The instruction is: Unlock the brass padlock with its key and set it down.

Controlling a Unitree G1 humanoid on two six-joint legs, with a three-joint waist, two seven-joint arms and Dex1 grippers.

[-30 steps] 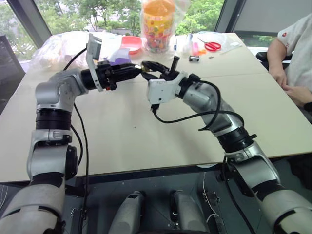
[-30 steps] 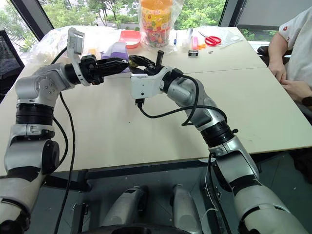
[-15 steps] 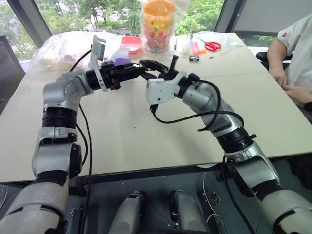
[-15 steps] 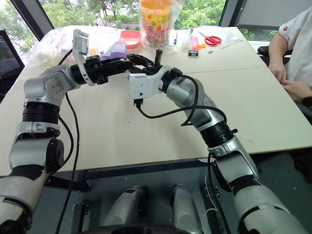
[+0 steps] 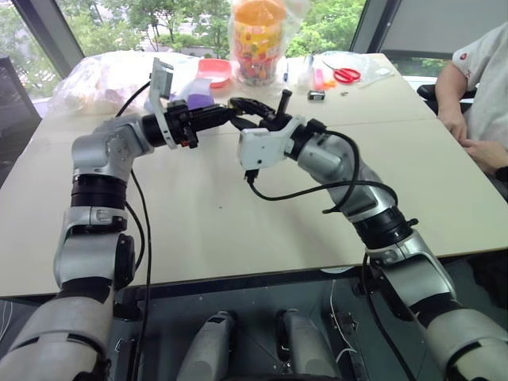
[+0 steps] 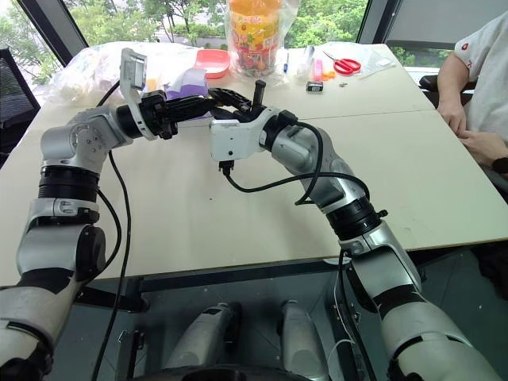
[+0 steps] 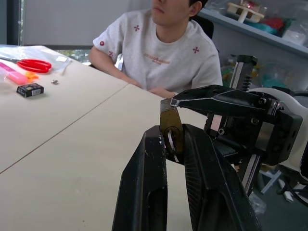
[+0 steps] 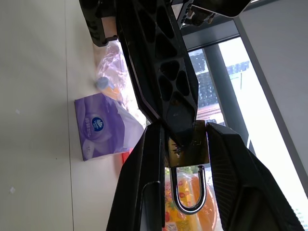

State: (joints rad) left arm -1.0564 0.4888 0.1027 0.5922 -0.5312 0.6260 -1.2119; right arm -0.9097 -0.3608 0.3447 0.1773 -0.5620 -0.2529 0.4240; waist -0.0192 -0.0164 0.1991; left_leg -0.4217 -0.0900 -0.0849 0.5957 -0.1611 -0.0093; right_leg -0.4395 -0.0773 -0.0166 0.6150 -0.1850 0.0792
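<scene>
My right gripper [image 8: 185,144] pinches the brass padlock [image 8: 187,147] by its body, shackle loop pointing back toward the wrist. My left gripper [image 7: 174,144] meets it fingertip to fingertip, its fingers nearly together around the padlock's end and a small silvery piece there, which I cannot identify. Both hands hover above the table [image 5: 238,214], left forearm reaching in from the left, right arm bent up from the near right. A person [image 7: 166,45] sits at the table's right side; red scissors [image 5: 346,75] lie far right.
</scene>
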